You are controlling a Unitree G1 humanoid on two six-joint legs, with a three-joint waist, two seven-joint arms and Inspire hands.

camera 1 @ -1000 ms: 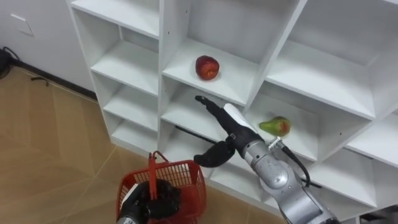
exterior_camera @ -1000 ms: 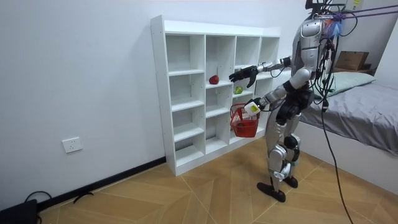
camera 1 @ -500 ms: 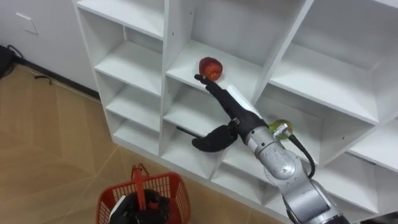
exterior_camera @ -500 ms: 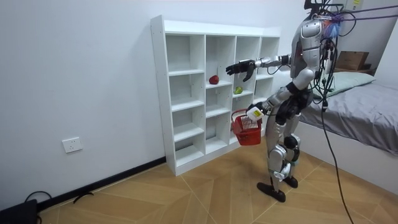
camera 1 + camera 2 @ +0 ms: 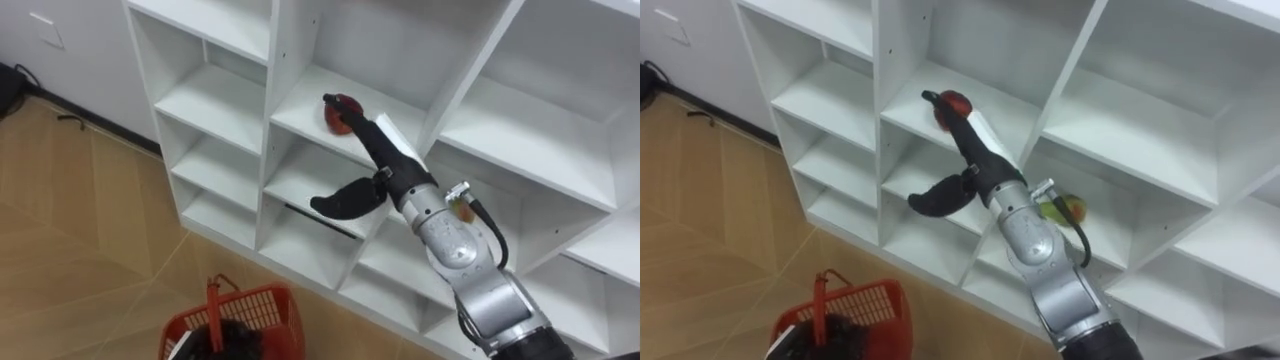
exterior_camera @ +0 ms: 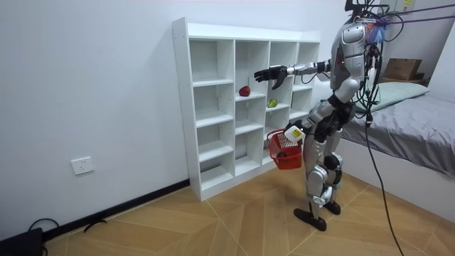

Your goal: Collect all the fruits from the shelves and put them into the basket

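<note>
Step in hand: the reach for the first fruit. The right hand [image 5: 382, 165] stretches into the white cubby shelf [image 5: 272, 60] toward the red apple [image 5: 334, 118].
Right hand: released, with straight fingers and the thumb splayed toward 8 o'clock. The fingertips overlap the apple from its 4 o'clock side; contact cannot be confirmed, and nothing is grasped.
Apple: round, glossy and deep red, resting on the board of a middle cubby.
Second fruit: a green pear-shaped fruit [image 5: 1068, 210] with a red blush. It lies one row lower, at 4 o'clock from the apple, partly behind the wrist.
Left hand: the left hand [image 6: 293, 132] is clenched on the handle of the red basket [image 5: 255, 300], which hangs low before the shelf at 7 o'clock in the eye views.
Progress: early, by the look of it, with both fruits on their boards.
Next move: the fingers likely need to pass over the apple and curl, with the thumb closing from below. The apple can then be drawn out and lowered to the basket.
Risk: a smooth, round apple could roll deeper if nudged.
</note>
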